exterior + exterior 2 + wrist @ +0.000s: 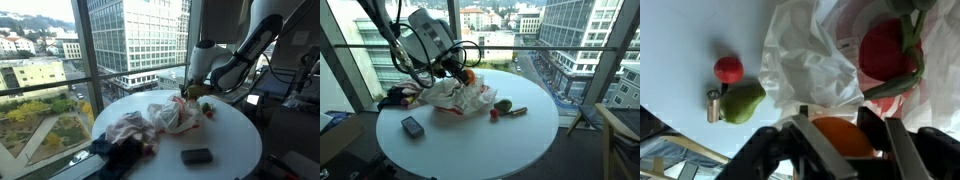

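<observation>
My gripper (840, 140) is shut on an orange fruit (838, 133), which fills the gap between the two dark fingers (808, 142). It hangs just above a crumpled white plastic bag (805, 60) on the round white table (490, 150). In both exterior views the gripper (463, 72) (190, 93) is at the bag's (455, 97) (172, 115) far edge. A thing with a green stem (883, 50) lies over the red print of the bag. Beside the bag lie a green pear (743, 102) (503, 105), a small red fruit (728, 68) (493, 114) and a short brown cylinder (713, 105) (518, 111).
A black handheld device (196, 156) (412, 126) lies on the table near its front edge. A heap of clothes (125, 135) (395, 98) covers one side of the table. Tall windows stand right behind the table. A wooden chair (620, 130) is beside it.
</observation>
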Action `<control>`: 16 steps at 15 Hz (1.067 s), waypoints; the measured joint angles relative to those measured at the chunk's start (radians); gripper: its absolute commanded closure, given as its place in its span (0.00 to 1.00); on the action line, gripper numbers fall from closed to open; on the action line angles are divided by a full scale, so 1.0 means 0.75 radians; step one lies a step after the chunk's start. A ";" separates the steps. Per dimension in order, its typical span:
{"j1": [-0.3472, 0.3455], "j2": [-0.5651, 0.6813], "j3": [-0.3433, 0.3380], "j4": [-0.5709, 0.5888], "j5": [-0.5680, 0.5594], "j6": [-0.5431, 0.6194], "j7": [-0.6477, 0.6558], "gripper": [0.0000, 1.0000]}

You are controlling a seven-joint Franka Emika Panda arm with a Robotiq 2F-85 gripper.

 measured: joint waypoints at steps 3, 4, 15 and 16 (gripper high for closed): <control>0.012 0.085 0.000 0.043 -0.009 0.015 0.004 0.72; 0.021 0.098 0.000 0.051 -0.027 0.026 0.011 0.72; 0.049 0.196 0.101 0.052 0.015 0.176 -0.038 0.22; 0.034 0.209 0.130 0.047 0.042 0.202 -0.069 0.23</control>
